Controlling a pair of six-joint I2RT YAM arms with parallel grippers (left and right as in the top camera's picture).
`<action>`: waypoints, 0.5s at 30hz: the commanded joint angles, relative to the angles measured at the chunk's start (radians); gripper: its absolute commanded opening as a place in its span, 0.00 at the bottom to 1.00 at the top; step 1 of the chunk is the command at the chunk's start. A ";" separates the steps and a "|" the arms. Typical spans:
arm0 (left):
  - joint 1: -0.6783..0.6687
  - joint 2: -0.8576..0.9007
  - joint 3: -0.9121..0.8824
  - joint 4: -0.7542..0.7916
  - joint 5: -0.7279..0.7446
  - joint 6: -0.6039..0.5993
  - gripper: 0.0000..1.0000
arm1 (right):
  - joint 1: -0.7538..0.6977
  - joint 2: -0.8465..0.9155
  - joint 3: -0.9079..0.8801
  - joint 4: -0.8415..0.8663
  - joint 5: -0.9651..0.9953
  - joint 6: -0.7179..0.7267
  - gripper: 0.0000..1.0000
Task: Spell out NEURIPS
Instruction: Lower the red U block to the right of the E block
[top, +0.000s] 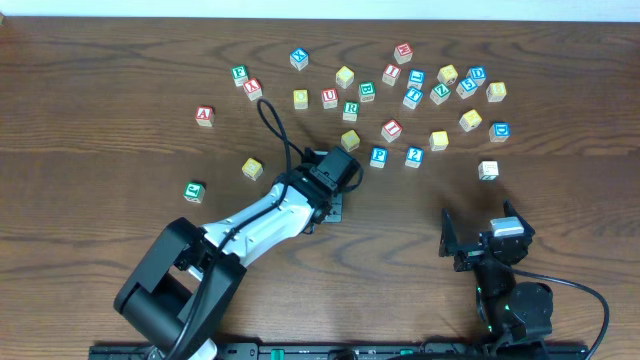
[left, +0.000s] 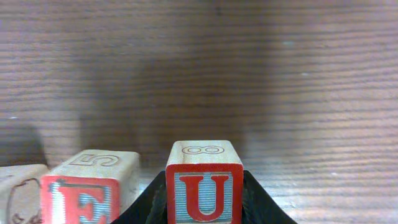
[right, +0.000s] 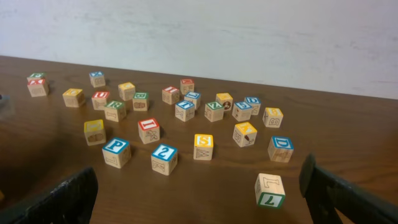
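- NEURIPS cubes sit on a dark wood table (top: 80, 160), most of them scattered loose toward its far edge and far right corner.
- Left gripper (left: 204, 208) reaches to mid-table and is closed on U (left: 204, 183), with a black finger on each flank. From overhead the arm hides that cube.
- Right gripper (right: 198, 186) hangs by the near right corner, jaws spread wide, holding nothing.
- U stands upright in the left wrist view, its red letter toward the camera and an outlined 8 on the face above it.
- E (left: 81, 199), red with a 5 on the face above, is just beside U on that view's left. Their faces line up, so the pair reads E-U; a small gap still parts them.
- A drawing cube (left: 18, 193) at that view's left edge shows no letter I can read.
- The coming move likely turns on one thing: U lies right of E along the row's line, so it seems to need to move left and close the gap to E before letting go.
- R (top: 350, 110), green, would come after. It lies beyond the left gripper toward the far edge, nearer that arm than the right one.
- Readable from the right wrist: blue P (right: 116, 149), blue 2 (right: 164, 155), yellow S (right: 203, 145), red I (right: 148, 129), blue D (right: 281, 146).
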 joint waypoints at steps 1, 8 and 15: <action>0.030 0.008 -0.041 -0.007 -0.005 0.012 0.08 | -0.010 -0.005 -0.003 -0.002 0.002 -0.012 0.99; 0.034 0.008 -0.043 -0.007 -0.006 0.008 0.08 | -0.010 -0.005 -0.003 -0.002 0.002 -0.012 0.99; 0.035 0.008 -0.043 -0.011 -0.018 -0.018 0.08 | -0.010 -0.005 -0.003 -0.002 0.002 -0.012 0.99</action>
